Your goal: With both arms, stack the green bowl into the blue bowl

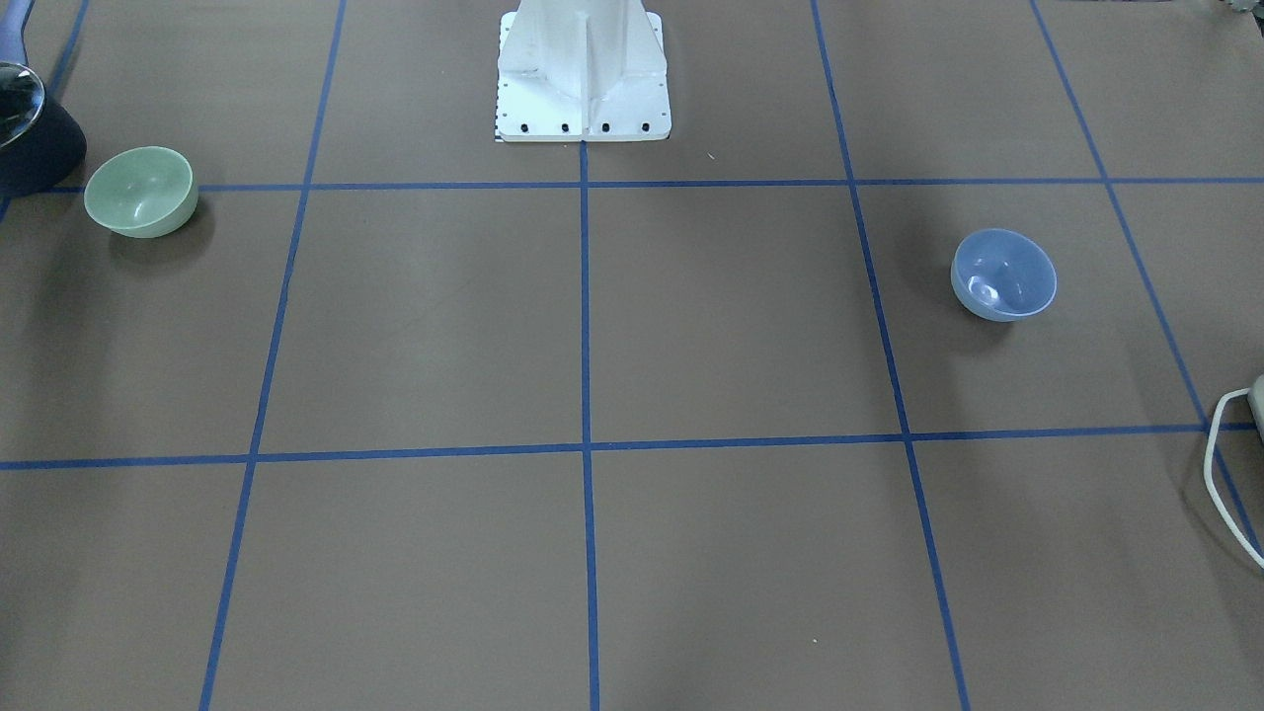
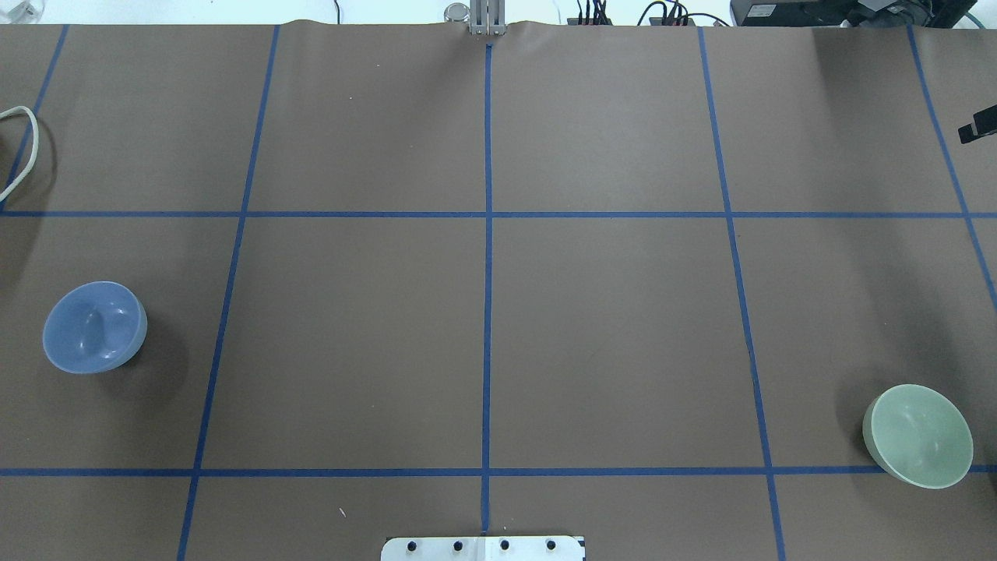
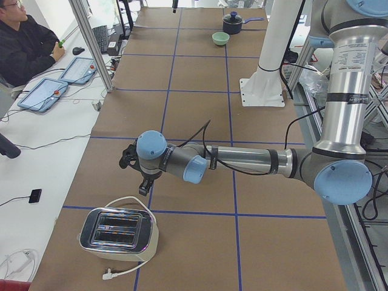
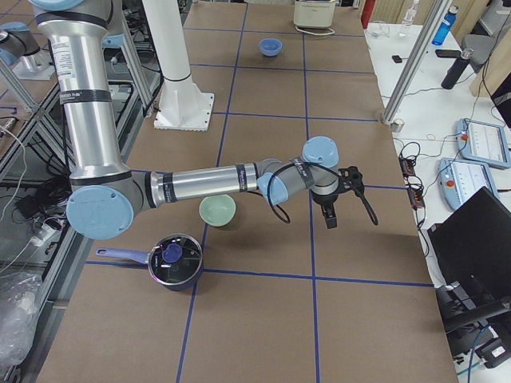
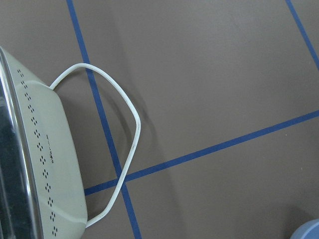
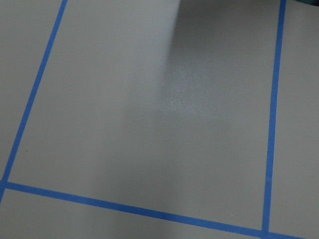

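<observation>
The green bowl point(image 1: 139, 192) stands upright on the table's right side point(image 2: 921, 436), below the right arm's forearm point(image 4: 217, 212); it also shows far off in the exterior left view point(image 3: 220, 38). The blue bowl point(image 1: 1003, 275) stands upright on the left side point(image 2: 94, 327), far off in the exterior right view point(image 4: 271, 47); its rim peeks into the left wrist view point(image 5: 310, 232). My left gripper point(image 3: 142, 182) hangs over the table near the toaster. My right gripper point(image 4: 331, 215) hangs beyond the green bowl. Both are wide open.
A white toaster point(image 3: 118, 236) with a white cord point(image 5: 124, 149) sits at the table's left end. A dark lidded pot point(image 4: 172, 261) stands near the green bowl. The white pedestal base point(image 1: 583, 79) is at the robot's side. Blue tape lines grid the brown table.
</observation>
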### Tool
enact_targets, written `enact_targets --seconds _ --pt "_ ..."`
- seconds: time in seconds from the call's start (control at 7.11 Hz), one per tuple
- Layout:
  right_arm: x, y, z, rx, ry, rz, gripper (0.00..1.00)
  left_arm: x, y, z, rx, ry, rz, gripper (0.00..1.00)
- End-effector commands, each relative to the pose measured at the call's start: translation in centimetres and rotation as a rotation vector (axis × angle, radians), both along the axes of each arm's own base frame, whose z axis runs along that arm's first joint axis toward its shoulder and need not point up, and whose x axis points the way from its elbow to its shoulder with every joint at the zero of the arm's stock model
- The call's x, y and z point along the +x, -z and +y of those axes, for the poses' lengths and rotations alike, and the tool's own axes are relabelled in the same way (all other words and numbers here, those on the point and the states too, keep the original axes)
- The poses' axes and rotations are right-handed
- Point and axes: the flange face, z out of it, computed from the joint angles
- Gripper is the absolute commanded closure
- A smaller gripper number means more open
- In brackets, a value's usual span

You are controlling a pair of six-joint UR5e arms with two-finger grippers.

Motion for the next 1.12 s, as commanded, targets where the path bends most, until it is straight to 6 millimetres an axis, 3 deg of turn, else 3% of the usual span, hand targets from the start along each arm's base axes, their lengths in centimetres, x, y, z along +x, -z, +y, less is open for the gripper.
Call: enact_targets --seconds 0.0,0.28,0.7,0.98 --pt "0.0 -0.1 -0.1 -0.002 -0.001 0.002 0.0 0.0 -0.1 0.1 -0.001 0.0 0.0 0.02" --pt "-1.2 1.1 -0.4 0.002 0.0 -0.007 0.0 0.1 0.0 0.0 0.0 -0.001 0.0 0.02" --pt "-1.3 -0.1 0.5 -0.032 -0.018 0.003 0.0 0.3 0.7 -0.2 -0.031 0.029 0.011 0.02" --pt "-2.2 0.4 3.9 -0.049 -0.01 -0.012 0.0 1.4 1.0 -0.4 -0.045 0.027 0.017 0.02"
